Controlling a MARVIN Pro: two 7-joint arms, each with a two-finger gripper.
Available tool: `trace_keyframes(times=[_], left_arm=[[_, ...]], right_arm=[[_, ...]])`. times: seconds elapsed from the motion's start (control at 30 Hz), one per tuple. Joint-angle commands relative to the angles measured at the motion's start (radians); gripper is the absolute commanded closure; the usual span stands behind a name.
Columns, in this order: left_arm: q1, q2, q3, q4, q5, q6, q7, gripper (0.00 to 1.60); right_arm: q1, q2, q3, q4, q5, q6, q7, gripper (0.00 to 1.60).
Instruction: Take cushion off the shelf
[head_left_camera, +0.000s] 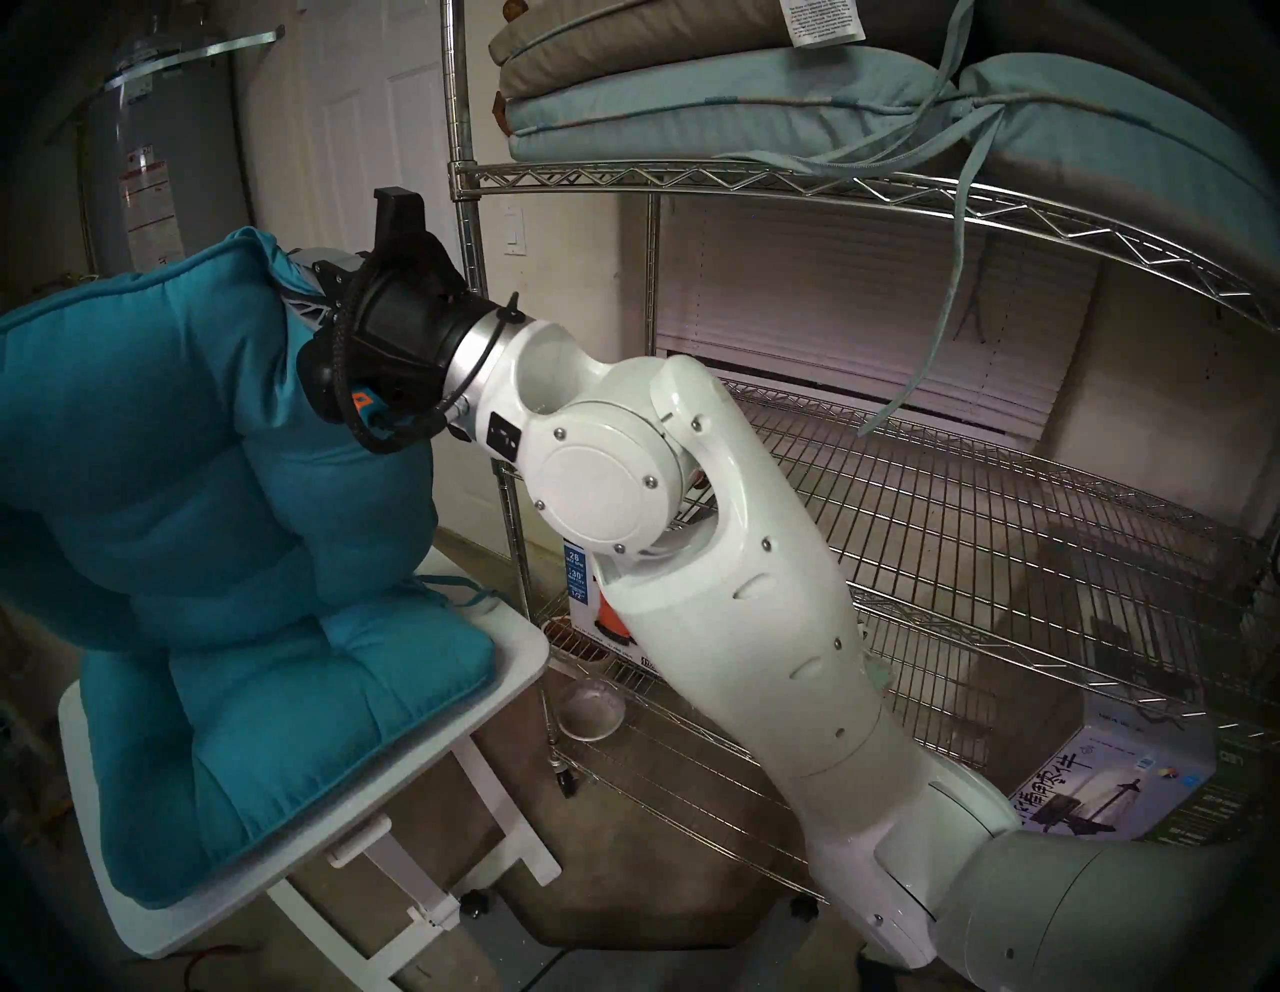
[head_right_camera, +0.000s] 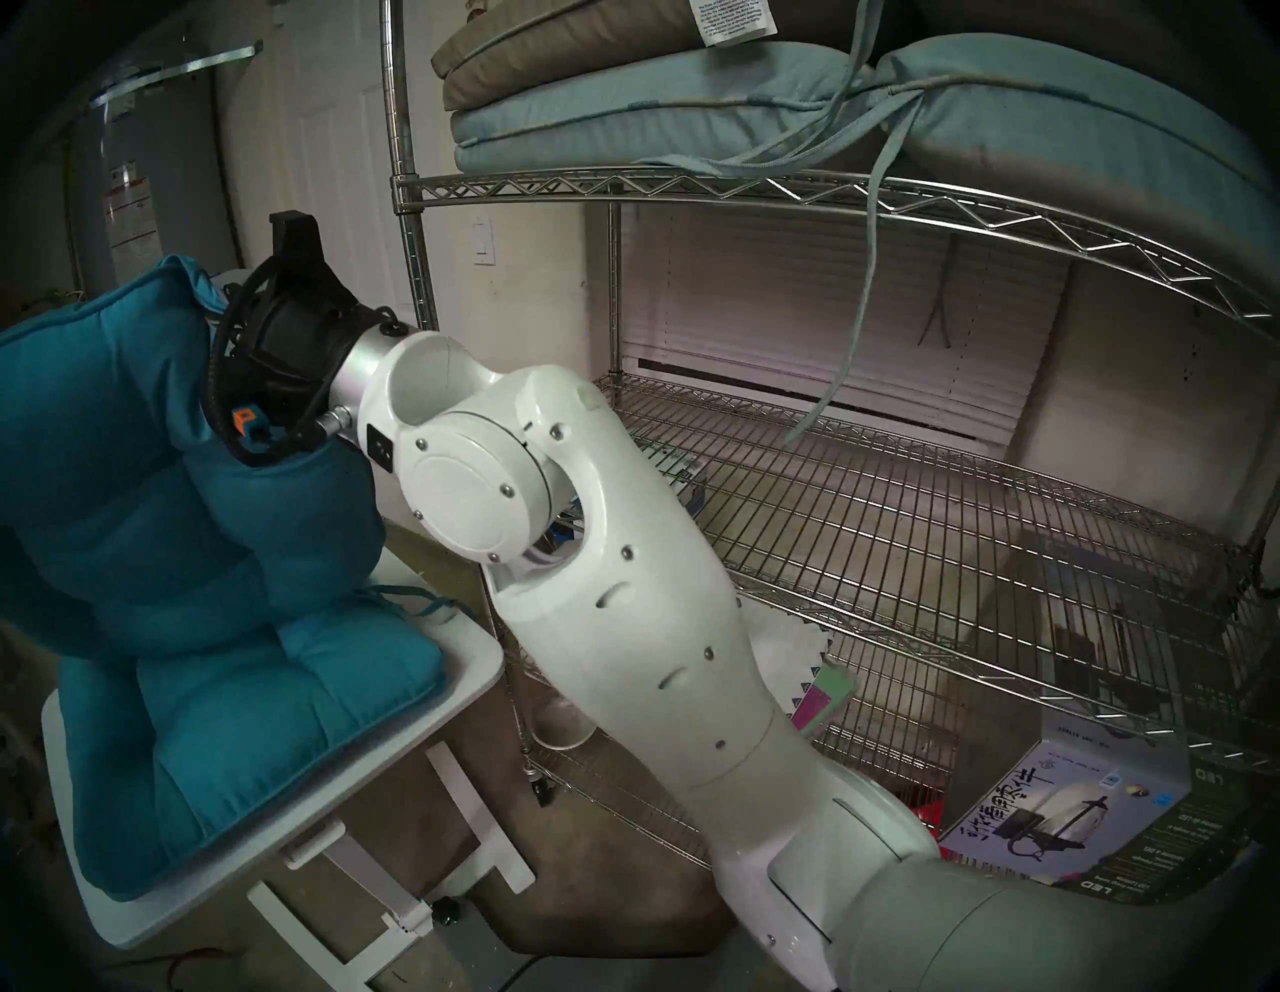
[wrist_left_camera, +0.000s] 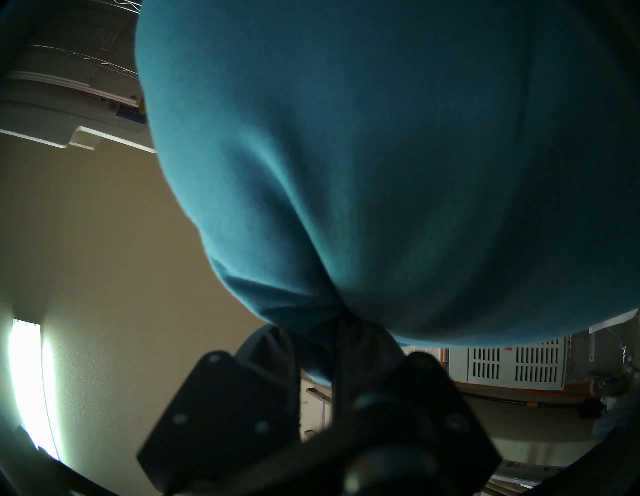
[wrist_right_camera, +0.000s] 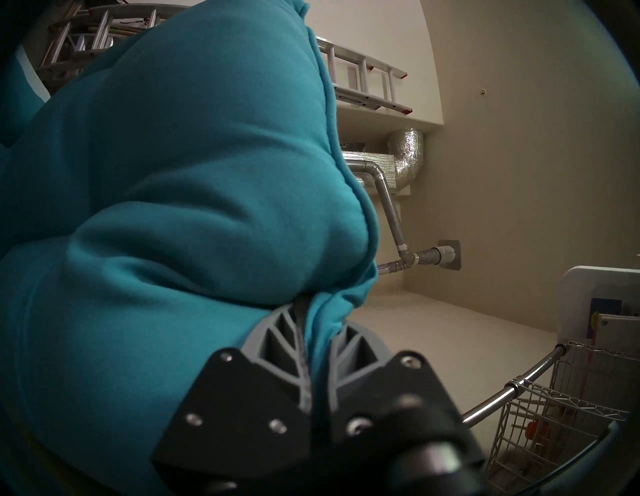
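A teal tufted cushion is off the shelf; its lower half lies on a small white table and its upper half stands bent upward. My right gripper is shut on the cushion's upper right edge, pinching the seam between its grey fingers. In the left wrist view my left gripper is shut on a fold of the cushion. The left gripper is outside both head views.
The shelf's chrome posts stand just right of the table. Its top tier holds stacked pale blue and tan cushions with dangling ties; the middle tier is bare wire. Boxes and a bowl sit low. A water heater stands behind.
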Motion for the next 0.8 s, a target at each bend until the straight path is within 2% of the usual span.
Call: trace_keyframes(times=[0.0,0.07,0.13,0.2,0.27,0.3,0.43,0.53,0.77], left_arm=[[-0.062,0.112,-0.023,-0.003,0.013,0.037,0.003,1.6],[-0.077,0.123,-0.023,0.002,0.021,0.044,-0.004,1.6],[-0.095,0.158,-0.023,0.019,0.03,0.057,-0.015,1.6],[-0.1,0.156,-0.023,0.019,0.035,0.058,-0.018,1.6],[-0.112,0.192,-0.023,0.04,0.043,0.069,-0.026,1.6],[-0.119,0.173,-0.023,0.034,0.049,0.065,-0.031,1.6],[-0.135,0.227,-0.023,0.084,0.069,0.076,-0.049,1.6],[-0.147,0.234,-0.023,0.111,0.086,0.073,-0.06,1.6],[-0.173,0.301,-0.023,0.207,0.13,0.07,-0.077,1.6]], right_arm=[[0.086,-0.082,0.004,0.022,0.003,-0.003,-0.021,1.6],[0.097,-0.09,0.006,0.036,0.002,-0.004,-0.022,1.6],[0.113,-0.101,0.008,0.057,0.002,-0.005,-0.024,1.6],[0.117,-0.104,0.008,0.062,0.001,-0.005,-0.024,1.6],[0.129,-0.113,0.009,0.077,0.002,-0.007,-0.026,1.6],[0.133,-0.116,0.008,0.083,0.002,-0.007,-0.026,1.6],[0.148,-0.13,0.001,0.122,0.0,-0.014,-0.03,1.6],[0.157,-0.141,-0.004,0.151,-0.002,-0.018,-0.034,1.6],[0.188,-0.174,-0.015,0.226,-0.005,-0.032,-0.052,1.6]])
